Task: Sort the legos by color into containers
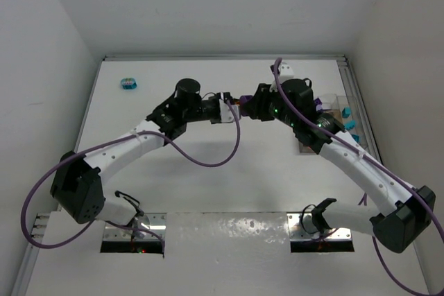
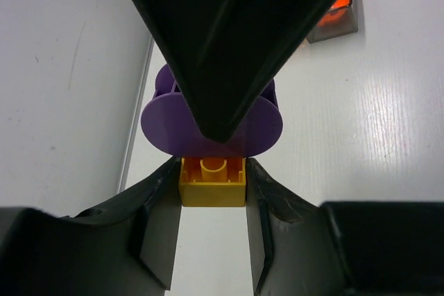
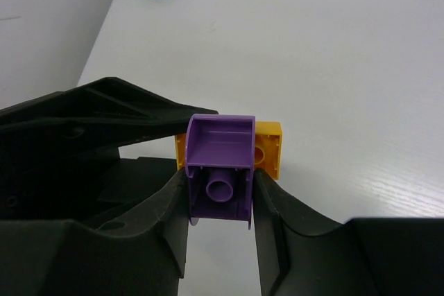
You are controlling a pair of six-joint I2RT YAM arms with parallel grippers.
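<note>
Since the yellow brick (image 2: pixel 212 184) and purple brick (image 3: pixel 220 171) are stuck together, my left gripper (image 2: pixel 212 178) clenches the yellow, my right gripper (image 3: pixel 220 192) the purple, presumably to pull them apart for sorting.

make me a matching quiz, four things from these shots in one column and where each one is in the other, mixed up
1 yellow brick
2 purple brick
3 lone teal brick
4 containers

a lying at the table's far left
b gripped in the right hand
c at the table's right side
d gripped in the left hand

Pairs: 1-d, 2-b, 3-a, 4-c
</note>
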